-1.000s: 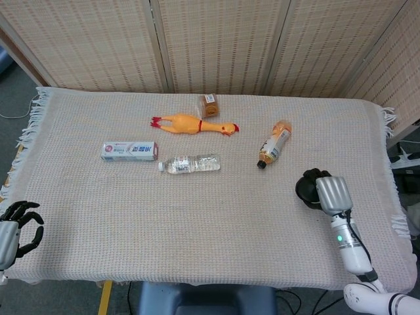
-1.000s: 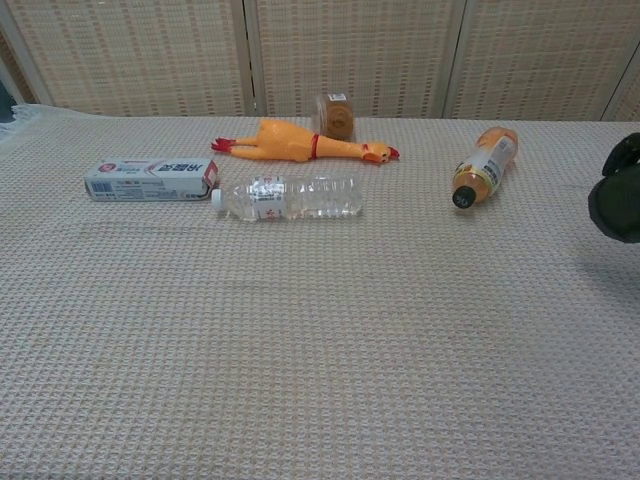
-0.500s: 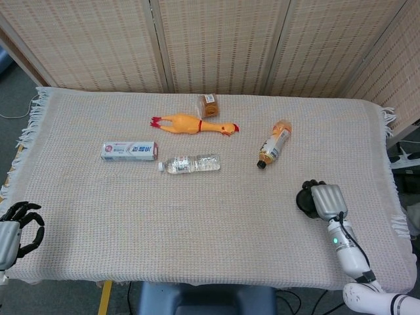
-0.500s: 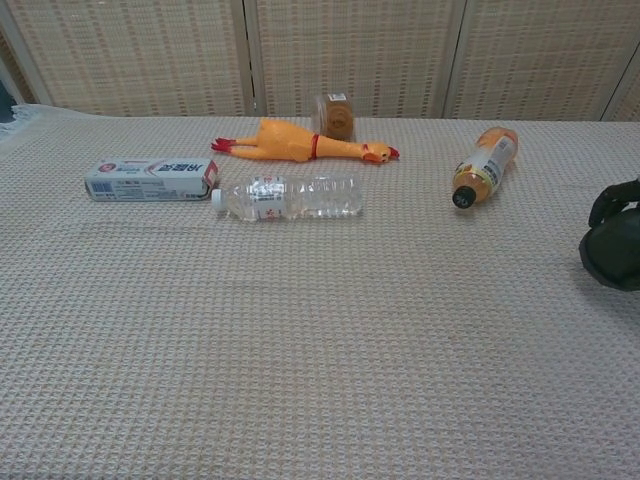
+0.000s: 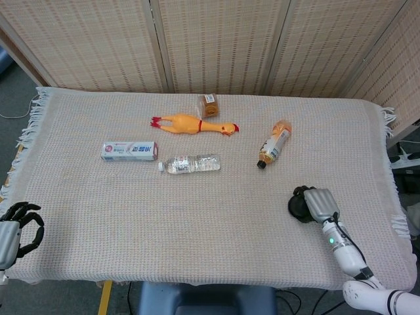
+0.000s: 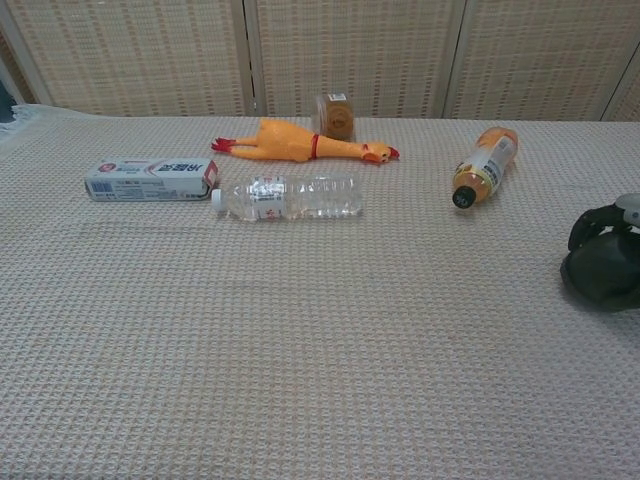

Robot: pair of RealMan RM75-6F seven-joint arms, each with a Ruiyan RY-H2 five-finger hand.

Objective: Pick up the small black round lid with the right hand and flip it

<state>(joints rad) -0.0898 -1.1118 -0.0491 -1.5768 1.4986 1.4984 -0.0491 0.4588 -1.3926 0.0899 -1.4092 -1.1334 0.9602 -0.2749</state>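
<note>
Right hand (image 5: 319,203) grips the small black round lid (image 5: 299,205), fingers curled over its rim; in the chest view the lid (image 6: 603,275) sits low at the right edge, at or just above the cloth. Change over the last second: hand and lid came down and shifted left, toward the middle of the counter (image 5: 216,216). Judgement: lid is being set back down; whether the flip is complete cannot be told, face not readable. Left hand (image 5: 16,226) idle at the near left corner, fingers loosely curled, holding nothing. Orange bottle (image 5: 274,144) well apart.
</note>
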